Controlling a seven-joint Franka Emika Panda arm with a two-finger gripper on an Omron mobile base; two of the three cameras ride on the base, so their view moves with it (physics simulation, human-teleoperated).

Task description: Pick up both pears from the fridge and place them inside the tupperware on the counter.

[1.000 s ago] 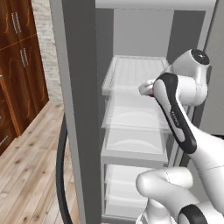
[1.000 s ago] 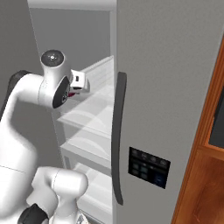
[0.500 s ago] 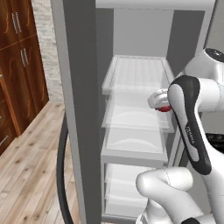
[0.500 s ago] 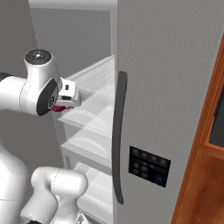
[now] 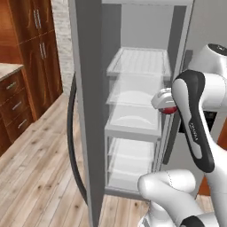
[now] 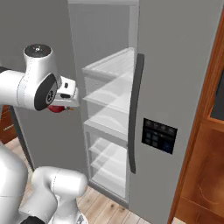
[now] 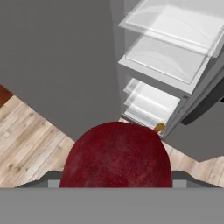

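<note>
I have the end effector (image 6: 61,107) out in front of the open fridge (image 5: 133,66), clenched around a dark red round fruit (image 7: 116,157) — one of the pears. From the hand camera the fruit sits right at the fingers, above the wooden floor (image 7: 26,140). The fridge's white shelves (image 5: 135,95) are bare where I can see them; I can't make out any other pears.

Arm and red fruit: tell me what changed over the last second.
The arm swung back out of the fridge, carrying the red fruit in its claw clear of the shelves. The grip did not change; fridge door and shelves stayed put.
</note>
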